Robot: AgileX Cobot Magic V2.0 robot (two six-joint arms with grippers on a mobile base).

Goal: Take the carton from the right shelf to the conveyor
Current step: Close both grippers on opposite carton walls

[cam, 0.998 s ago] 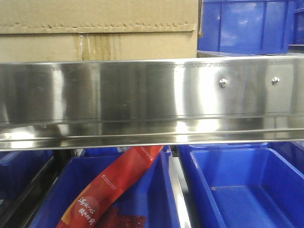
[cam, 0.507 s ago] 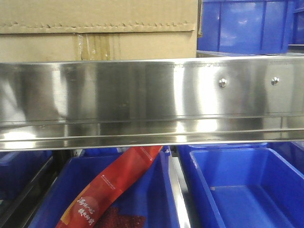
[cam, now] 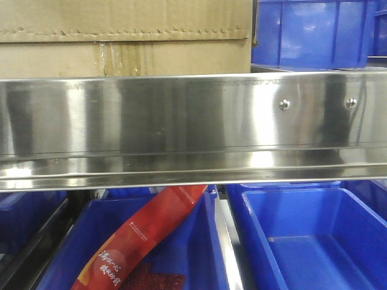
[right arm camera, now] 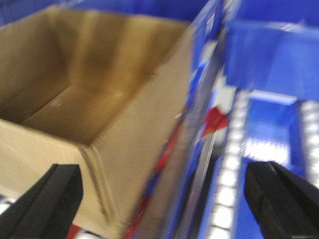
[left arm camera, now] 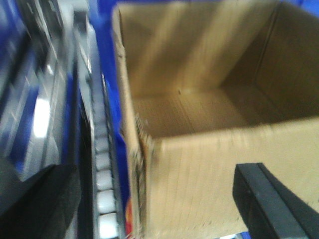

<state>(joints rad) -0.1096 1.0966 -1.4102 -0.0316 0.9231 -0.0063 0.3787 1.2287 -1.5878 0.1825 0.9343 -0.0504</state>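
Note:
The carton (cam: pixel 121 36), brown cardboard with a torn perforated line and a taped seam, stands on the upper shelf behind its shiny steel rail (cam: pixel 181 121). Both wrist views look blurrily down into its open, empty top. My left gripper (left arm camera: pixel 154 204) is open and hangs over the carton's (left arm camera: pixel 199 99) near left corner, one finger (left arm camera: pixel 35 199) outside over the roller track. My right gripper (right arm camera: pixel 164 204) is open over the carton's (right arm camera: pixel 89 89) near right corner, with one finger (right arm camera: pixel 284 199) over the blue bins. Neither holds anything. The conveyor is out of view.
A blue bin (cam: pixel 314 30) stands right beside the carton on the same tier. Below the rail, one blue bin (cam: pixel 181 260) holds a red snack packet (cam: pixel 145 235) and another blue bin (cam: pixel 308 241) has nothing in it. White roller tracks (left arm camera: pixel 104 164) (right arm camera: pixel 229 164) flank the carton.
Dark reflections on the steel rail have shifted a little. The carton and bins have not moved in the front view.

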